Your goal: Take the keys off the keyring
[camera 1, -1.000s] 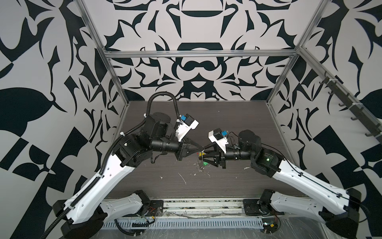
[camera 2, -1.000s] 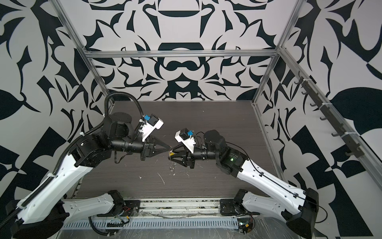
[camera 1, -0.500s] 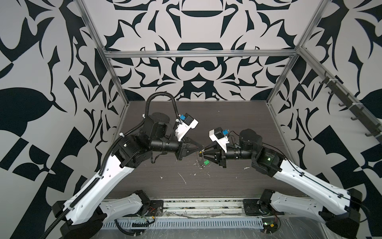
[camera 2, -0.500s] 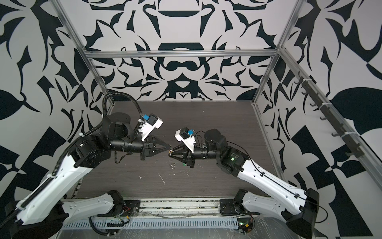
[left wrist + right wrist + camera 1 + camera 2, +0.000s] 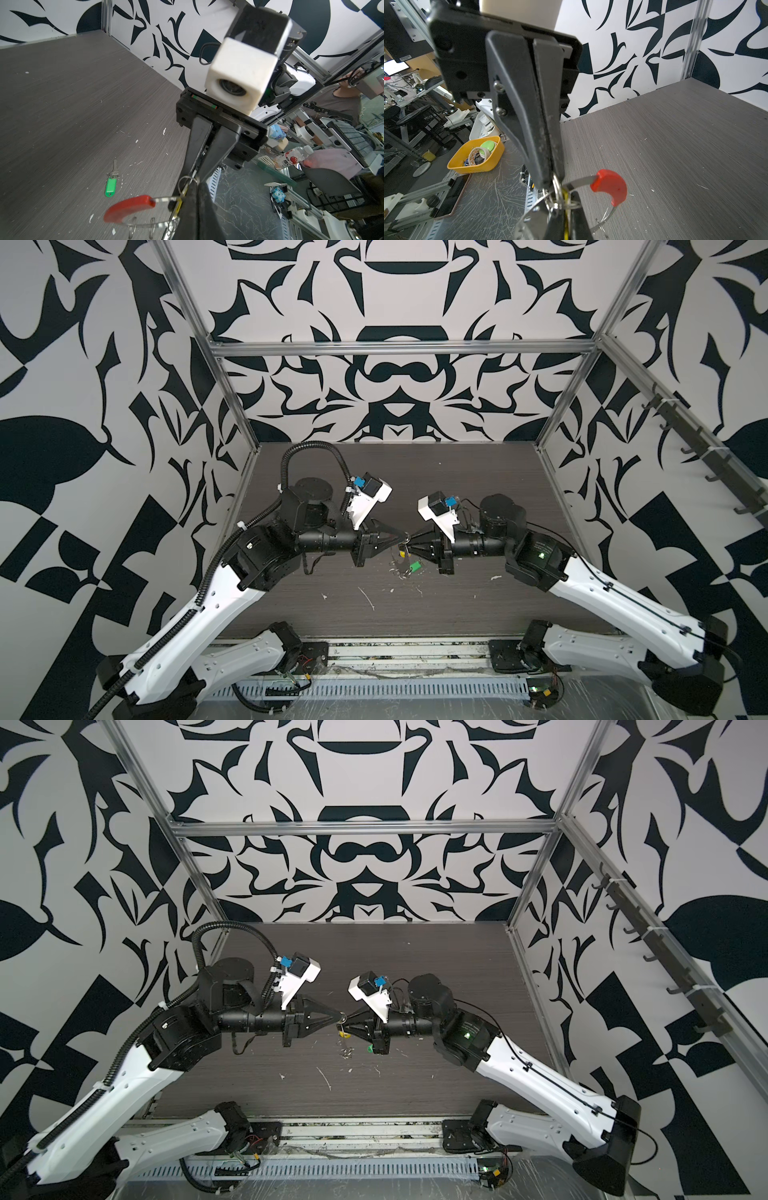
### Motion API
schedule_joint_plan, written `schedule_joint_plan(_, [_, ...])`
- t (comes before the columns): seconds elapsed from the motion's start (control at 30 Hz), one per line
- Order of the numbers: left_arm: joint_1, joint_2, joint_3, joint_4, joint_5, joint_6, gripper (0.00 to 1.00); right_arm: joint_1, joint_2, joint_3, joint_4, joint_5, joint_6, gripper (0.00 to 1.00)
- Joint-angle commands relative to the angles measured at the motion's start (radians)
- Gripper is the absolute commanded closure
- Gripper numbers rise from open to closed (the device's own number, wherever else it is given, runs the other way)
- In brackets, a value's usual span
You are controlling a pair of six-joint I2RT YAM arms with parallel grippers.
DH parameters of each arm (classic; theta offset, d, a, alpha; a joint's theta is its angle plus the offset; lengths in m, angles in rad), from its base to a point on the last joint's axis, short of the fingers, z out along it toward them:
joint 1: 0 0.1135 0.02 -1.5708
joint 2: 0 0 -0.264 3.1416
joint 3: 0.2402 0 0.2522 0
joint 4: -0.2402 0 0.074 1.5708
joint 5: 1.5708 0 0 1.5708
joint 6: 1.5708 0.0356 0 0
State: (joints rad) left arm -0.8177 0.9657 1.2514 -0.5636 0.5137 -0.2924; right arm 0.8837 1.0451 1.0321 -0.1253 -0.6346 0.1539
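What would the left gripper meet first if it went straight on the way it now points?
Probably the small silver ring at its tip, then at once the right gripper, which faces it nose to nose in both top views.

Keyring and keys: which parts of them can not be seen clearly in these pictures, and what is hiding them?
- yellow key tag: only a thin edge shows in both wrist views, beside dark fingers; tiny in both top views.
- keyring: those fingers hide one side of it in the left wrist view; the right wrist view's bottom edge cuts it off.
- green key tag: partly behind the right gripper in a top view.
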Motion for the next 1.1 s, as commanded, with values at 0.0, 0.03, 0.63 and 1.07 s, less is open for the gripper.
schedule_joint_plan(0.0, [-0.003, -0.048, -0.068, 0.143, -0.023, -0.012, 1.0, 0.016, 0.005, 0.071, 0.003, -0.005, -0.013, 1.0])
schedule_joint_plan(0.03, [-0.003, -0.061, -0.09, 0.176, -0.028, -0.014, 1.0, 0.018, 0.008, 0.077, -0.005, -0.004, -0.014, 1.0])
schedule_joint_plan(0.63, [-0.001, -0.255, -0.485, 0.795, -0.095, -0.085, 1.0, 0.077, 0.079, 0.171, -0.047, 0.019, -0.025, 1.0])
schedule_joint_plan(1.07, [-0.002, -0.399, -0.515, 0.548, -0.28, -0.037, 1.0, 0.02, -0.017, -0.013, 0.015, 0.173, 0.031, 1.0])
